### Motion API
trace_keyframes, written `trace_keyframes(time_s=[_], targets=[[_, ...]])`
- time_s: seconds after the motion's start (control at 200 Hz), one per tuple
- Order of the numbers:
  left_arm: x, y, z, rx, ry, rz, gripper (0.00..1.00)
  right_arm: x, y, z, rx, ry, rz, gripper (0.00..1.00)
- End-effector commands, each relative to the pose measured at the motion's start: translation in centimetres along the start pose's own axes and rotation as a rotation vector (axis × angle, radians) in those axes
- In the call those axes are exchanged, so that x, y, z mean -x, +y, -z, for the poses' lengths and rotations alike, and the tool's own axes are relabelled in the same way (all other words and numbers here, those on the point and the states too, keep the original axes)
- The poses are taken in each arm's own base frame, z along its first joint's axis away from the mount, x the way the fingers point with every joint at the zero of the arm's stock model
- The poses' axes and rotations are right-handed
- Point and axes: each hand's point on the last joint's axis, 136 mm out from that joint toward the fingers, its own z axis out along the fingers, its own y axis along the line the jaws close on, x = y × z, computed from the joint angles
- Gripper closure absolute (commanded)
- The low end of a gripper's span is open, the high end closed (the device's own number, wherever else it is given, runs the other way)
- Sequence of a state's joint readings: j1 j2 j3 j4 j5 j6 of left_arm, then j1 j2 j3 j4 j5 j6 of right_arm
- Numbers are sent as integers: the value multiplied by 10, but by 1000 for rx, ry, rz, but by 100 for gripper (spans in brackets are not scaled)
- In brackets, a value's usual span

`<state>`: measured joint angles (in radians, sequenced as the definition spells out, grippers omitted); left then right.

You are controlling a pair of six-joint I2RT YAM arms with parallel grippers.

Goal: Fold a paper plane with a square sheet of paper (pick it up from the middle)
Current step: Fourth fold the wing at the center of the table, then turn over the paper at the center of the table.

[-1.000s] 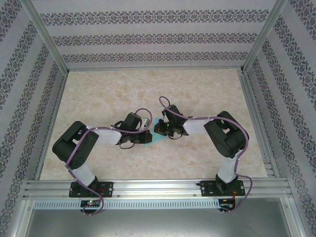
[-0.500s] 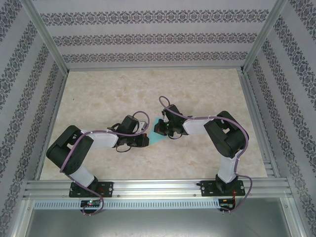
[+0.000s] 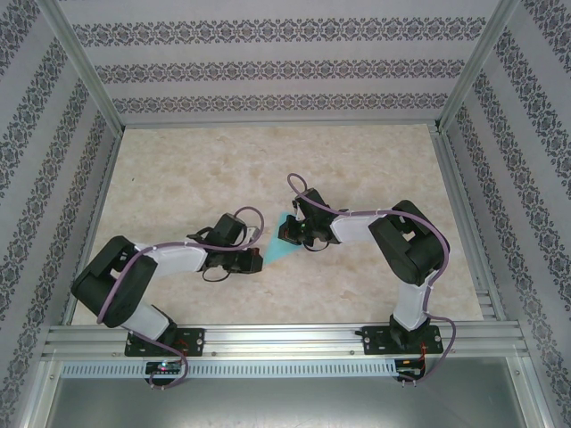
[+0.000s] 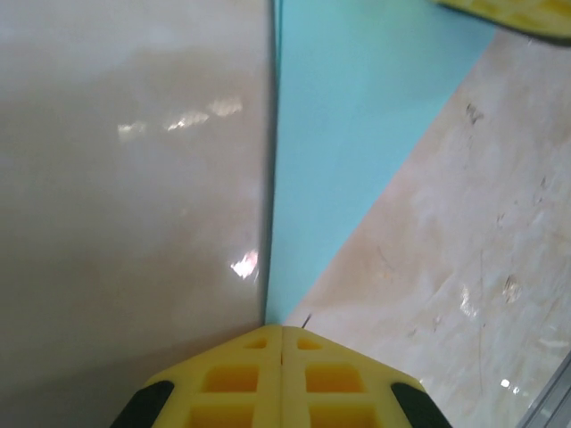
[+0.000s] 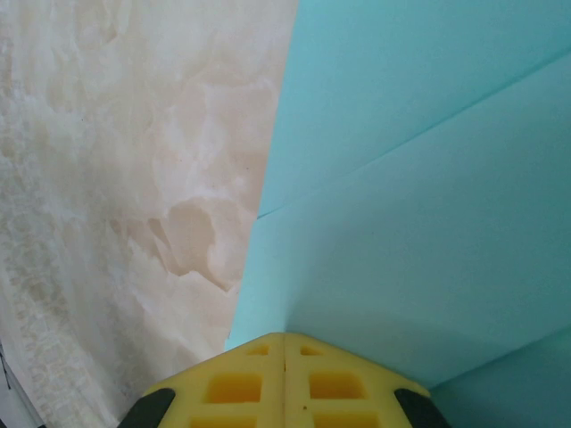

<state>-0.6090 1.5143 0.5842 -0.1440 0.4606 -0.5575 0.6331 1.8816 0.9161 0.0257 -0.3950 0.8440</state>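
The light-blue sheet of paper (image 3: 282,249) lies folded on the table's middle, between the two grippers. In the left wrist view the paper (image 4: 357,116) narrows to a point that ends at my left gripper (image 4: 282,330), whose yellow jaws are closed together with nothing between them. From above, the left gripper (image 3: 255,260) sits at the paper's near-left tip. My right gripper (image 5: 285,337) is shut too, its tip resting on the paper (image 5: 428,178), where several folded layers overlap. Overhead, the right gripper (image 3: 290,235) is at the paper's far end.
The table top (image 3: 196,169) is pale marble-patterned. Aluminium rails run along the near edge (image 3: 285,337) and the right side (image 3: 464,223), with patterned walls all round. The right gripper's yellow finger (image 4: 517,13) shows at the top right of the left wrist view.
The left arm has swung lower and to the left, and its gripper has slid nearer along the paper's left edge to the tip. The right arm has stayed still.
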Motion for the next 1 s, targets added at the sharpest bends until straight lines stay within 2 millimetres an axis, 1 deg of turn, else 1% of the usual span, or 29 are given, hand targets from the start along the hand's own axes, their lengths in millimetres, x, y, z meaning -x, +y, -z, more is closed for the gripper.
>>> trace_keyframes(time_s=[0.0, 0.04, 0.085, 0.18, 0.285, 0.345, 0.37, 0.435, 0.52, 0.574, 0.639, 0.694, 0.764, 0.849, 0.894, 0.994], targets=[[-40, 24, 8, 109, 135, 90, 100, -37, -88, -6, -300, 102, -99, 100], [-32, 19, 12, 103, 111, 85, 100, -33, -79, -5, -276, 97, -90, 99], [-21, 10, 18, 91, 73, 76, 97, -28, -66, -3, -240, 87, -73, 98], [10, -6, 36, 92, -39, 53, 94, -8, -25, 10, -152, 51, -14, 93], [40, -20, 59, 111, -166, 46, 82, 17, 21, 33, -66, -13, 39, 85], [55, -25, 71, 119, -235, 50, 72, 30, 39, 48, -40, -65, 54, 79], [60, -27, 75, 124, -263, 51, 68, 34, 42, 54, -43, -88, 52, 75], [73, -26, 85, 149, -326, 65, 58, 41, 41, 69, -76, -147, 22, 67], [88, -23, 96, 177, -387, 83, 47, 45, 27, 83, -137, -220, -43, 54], [95, -20, 101, 190, -417, 91, 41, 45, 19, 87, -165, -249, -75, 50], [102, -13, 104, 201, -446, 101, 31, 44, 9, 90, -195, -266, -111, 47], [105, -7, 105, 197, -464, 119, 22, 41, 4, 88, -202, -270, -132, 44], [109, 1, 103, 180, -486, 143, 12, 37, -1, 83, -197, -271, -161, 43], [112, 8, 99, 147, -498, 170, 6, 34, 1, 74, -166, -253, -177, 43], [113, 13, 96, 137, -495, 192, 1, 32, 2, 70, -165, -237, -182, 43], [113, 20, 92, 118, -473, 209, 0, 32, 7, 60, -139, -229, -181, 44]])
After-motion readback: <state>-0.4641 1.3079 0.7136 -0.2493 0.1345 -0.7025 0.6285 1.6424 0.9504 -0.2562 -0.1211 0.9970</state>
